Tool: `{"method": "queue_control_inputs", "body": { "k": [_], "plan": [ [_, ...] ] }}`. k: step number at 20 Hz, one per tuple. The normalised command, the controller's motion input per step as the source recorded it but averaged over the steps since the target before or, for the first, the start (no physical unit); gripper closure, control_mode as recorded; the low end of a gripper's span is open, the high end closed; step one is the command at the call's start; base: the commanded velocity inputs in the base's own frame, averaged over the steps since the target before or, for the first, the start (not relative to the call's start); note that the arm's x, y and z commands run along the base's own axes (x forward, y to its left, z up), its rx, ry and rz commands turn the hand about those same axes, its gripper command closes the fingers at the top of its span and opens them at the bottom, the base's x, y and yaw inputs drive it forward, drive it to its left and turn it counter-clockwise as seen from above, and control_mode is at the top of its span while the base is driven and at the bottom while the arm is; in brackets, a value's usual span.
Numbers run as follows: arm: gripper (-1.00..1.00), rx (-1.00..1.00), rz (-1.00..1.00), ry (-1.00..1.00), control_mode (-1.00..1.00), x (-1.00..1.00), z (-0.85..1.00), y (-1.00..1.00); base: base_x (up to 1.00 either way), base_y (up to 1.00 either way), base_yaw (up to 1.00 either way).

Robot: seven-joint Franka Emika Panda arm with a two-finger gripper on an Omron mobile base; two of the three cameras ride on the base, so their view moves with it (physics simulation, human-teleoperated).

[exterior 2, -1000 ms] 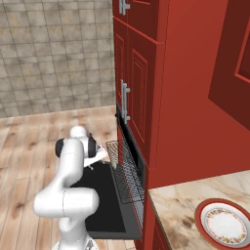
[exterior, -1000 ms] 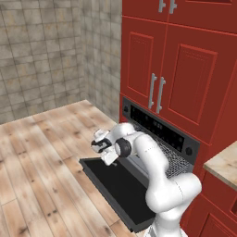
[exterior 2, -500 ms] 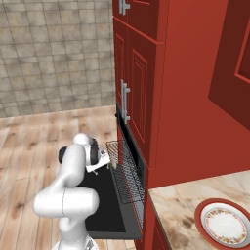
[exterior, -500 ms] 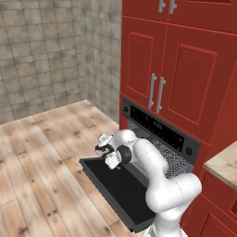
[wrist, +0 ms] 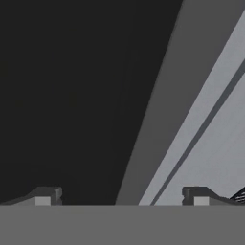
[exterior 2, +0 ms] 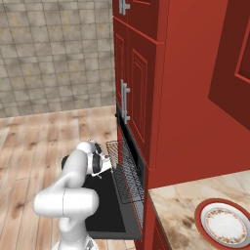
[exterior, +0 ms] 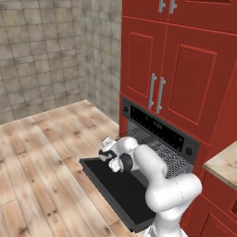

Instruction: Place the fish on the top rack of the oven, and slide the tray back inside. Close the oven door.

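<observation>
The oven (exterior: pixel 159 126) stands with its oven door (exterior: pixel 121 190) folded down flat, a black panel with grey edges. The top rack (exterior: pixel 163 151), a silver wire grid, sticks out of the cavity above the door and also shows in the right base view (exterior 2: pixel 128 172). My gripper (exterior: pixel 108 154) hangs low over the door's far end, just in front of the rack's outer edge (exterior 2: pixel 109 164). Its fingers (wrist: pixel 47 196) stand wide apart with nothing between them, facing the dark door surface (wrist: pixel 67 95). The fish is out of view.
Red cabinets (exterior: pixel 183 69) rise above and beside the oven. A stone counter (exterior 2: pixel 185 215) at the right carries a round white plate with a red rim (exterior 2: pixel 224 227). Wooden floor (exterior: pixel 41 157) spreads out to the left, with tiled walls behind.
The hand has sunk lower and moved in toward the open door and the rack. Its jaws have stayed wide open.
</observation>
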Motion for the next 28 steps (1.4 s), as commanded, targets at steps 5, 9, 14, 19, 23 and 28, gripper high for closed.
{"method": "queue_control_inputs", "body": {
  "k": [5, 9, 14, 19, 23, 28],
  "plan": [
    [-1.00, 0.00, 0.00, -0.10, -1.00, 0.00, -0.15, -0.04, 0.00, 0.00, 0.00],
    [-1.00, 0.00, 0.00, -0.03, -1.00, 0.04, -0.20, 0.00, 0.00, 0.00, 0.00],
    [-1.00, 0.00, 0.00, -0.06, -1.00, 0.01, -0.05, -0.02, 0.00, 0.00, 0.00],
    [-1.00, 0.00, 0.01, -0.20, -1.00, -0.07, 0.00, -0.03, 0.00, 0.00, 0.00],
    [-1.00, 0.00, 0.04, -0.26, -1.00, -0.24, 0.00, 0.00, 0.00, 0.00, 0.00],
    [-1.00, 0.00, 0.05, -0.22, -1.00, -0.28, 0.00, 0.00, 0.00, 0.00, 0.00]
  ]
}}
